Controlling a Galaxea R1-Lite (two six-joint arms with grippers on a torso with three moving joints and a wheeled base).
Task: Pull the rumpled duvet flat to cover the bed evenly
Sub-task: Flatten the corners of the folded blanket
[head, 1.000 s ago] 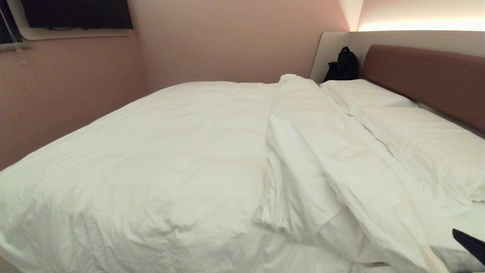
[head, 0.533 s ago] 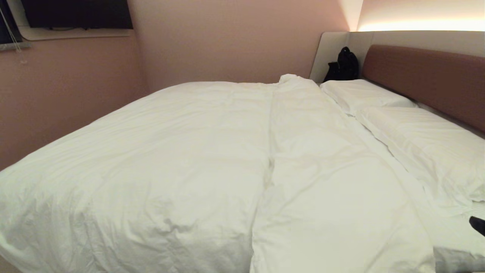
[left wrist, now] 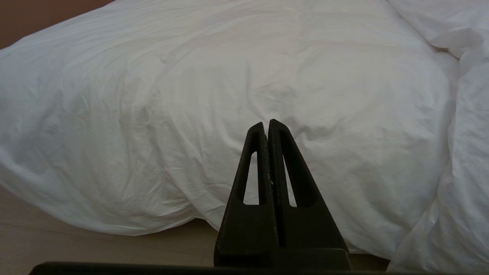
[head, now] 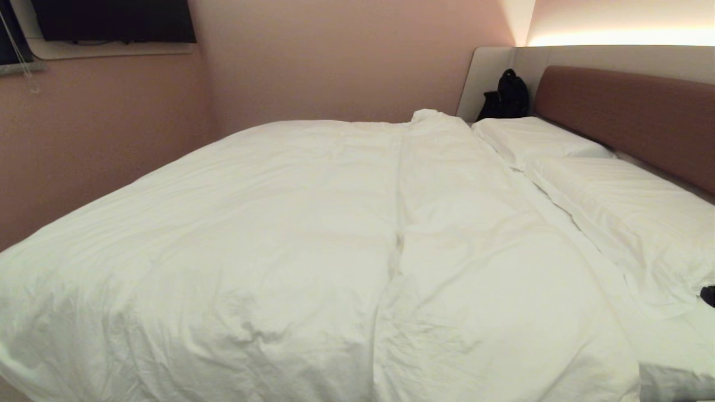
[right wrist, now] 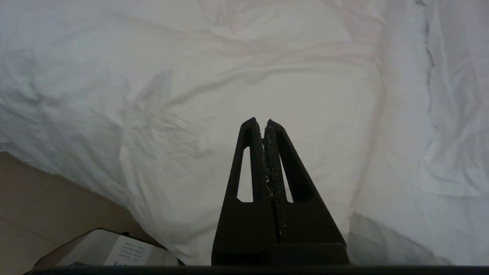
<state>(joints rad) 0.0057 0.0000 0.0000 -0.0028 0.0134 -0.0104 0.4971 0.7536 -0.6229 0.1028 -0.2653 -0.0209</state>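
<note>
On the left, the dark screen [head: 111, 21] hangs on the pink wall and the left gripper [left wrist: 266, 128] sits parked at the near edge of the bed [head: 625, 95], clenched on nothing, its tips pointing at the white cloth overhanging the floor. Across the middle, the duvet [head: 268, 245] now lies spread over the mattress: the upright fold that stood right of centre a second ago has dropped flat, leaving only a shallow crease running toward the far side. The spreading looks nearly done. On the right, two pillows [head: 614, 206] lie just beside the duvet's edge, a black bag [head: 505, 95] in the corner. The right gripper [right wrist: 263, 124], wide apart a second ago, has clamped empty and hangs over the near edge, barely in the head view.
</note>
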